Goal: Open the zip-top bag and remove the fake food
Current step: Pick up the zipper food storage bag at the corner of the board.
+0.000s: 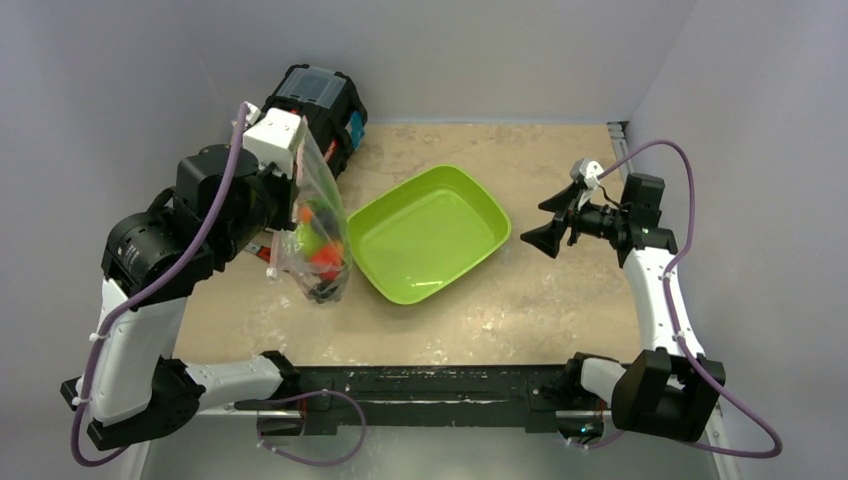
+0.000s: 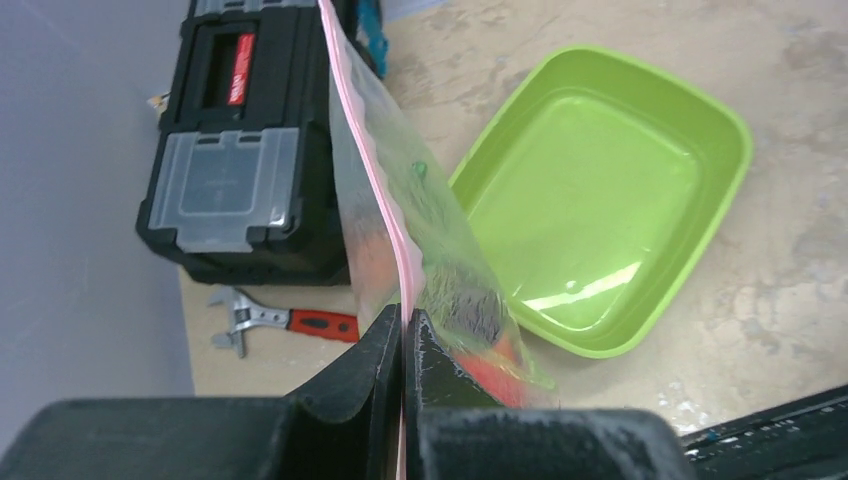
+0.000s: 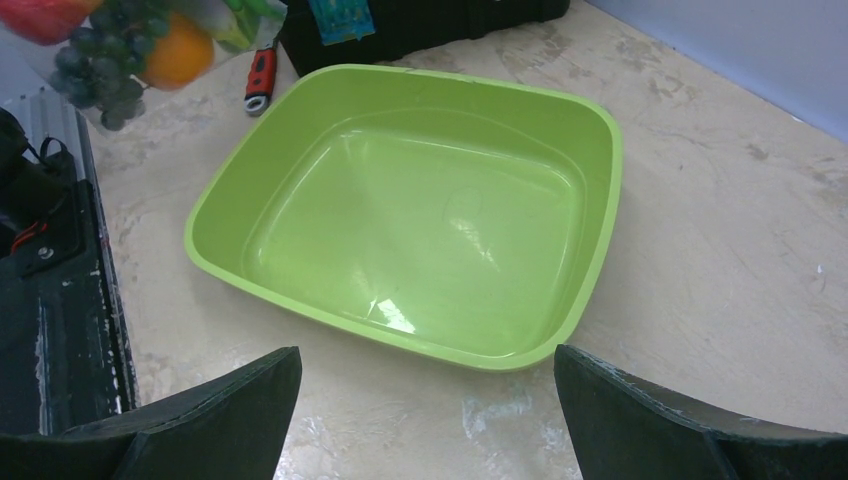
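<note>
The zip-top bag (image 1: 318, 235) is what I'm working on, and I judge we're at the opening step. It hangs clear, but the seal looks unparted.

The tabletop (image 1: 540, 300) carries the lime-green tray (image 1: 500, 225), which is empty and sits just right of the hanging bag. The bag dangles over the left side of the tabletop, and its bottom is clear of the surface.

My left tool (image 2: 403, 335) is clamped tight on the pink zip strip (image 2: 372, 180) at the bag's top edge. My right tool (image 3: 425, 365) has its jaws spread wide and holds nothing. It hovers on the far side of the tray, well apart from the bag. The fake food (image 1: 322, 255) is bunched in the bag's lower end.

The next move calls for the left tool to carry the bag over the tray so the right tool can pinch one lip of the strip near the left tool. The two then pull apart — though the left seems to hold both lips together, so it may need to regrip one lip.
</note>
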You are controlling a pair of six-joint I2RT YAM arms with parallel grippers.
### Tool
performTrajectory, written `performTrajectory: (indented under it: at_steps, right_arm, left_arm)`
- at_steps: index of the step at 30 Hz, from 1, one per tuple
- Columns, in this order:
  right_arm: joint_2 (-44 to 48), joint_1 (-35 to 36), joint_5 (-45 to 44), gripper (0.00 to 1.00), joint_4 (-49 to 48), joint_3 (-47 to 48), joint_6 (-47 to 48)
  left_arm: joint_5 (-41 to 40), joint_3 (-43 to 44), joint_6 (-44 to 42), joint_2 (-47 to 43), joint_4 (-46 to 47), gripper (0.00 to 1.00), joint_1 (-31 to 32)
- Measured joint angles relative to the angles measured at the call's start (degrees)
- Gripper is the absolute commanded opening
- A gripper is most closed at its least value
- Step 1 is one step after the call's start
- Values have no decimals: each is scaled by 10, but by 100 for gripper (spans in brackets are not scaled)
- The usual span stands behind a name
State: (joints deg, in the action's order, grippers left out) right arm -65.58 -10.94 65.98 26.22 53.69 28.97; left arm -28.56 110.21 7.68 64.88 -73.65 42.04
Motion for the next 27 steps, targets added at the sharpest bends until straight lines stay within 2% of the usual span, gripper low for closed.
performTrajectory:
  at_steps: [15, 22, 27]
  right_arm:
    - [0, 7, 27, 99, 16, 0, 23]
    - [0, 27, 28, 99, 66, 9, 72]
    - [0, 39, 47, 99, 144, 51, 148]
  left_arm:
    - [249, 122, 7, 80, 16, 0, 19]
    - [307, 173, 13, 151, 41, 0, 63]
    - [332, 203, 14, 203, 64, 0, 81]
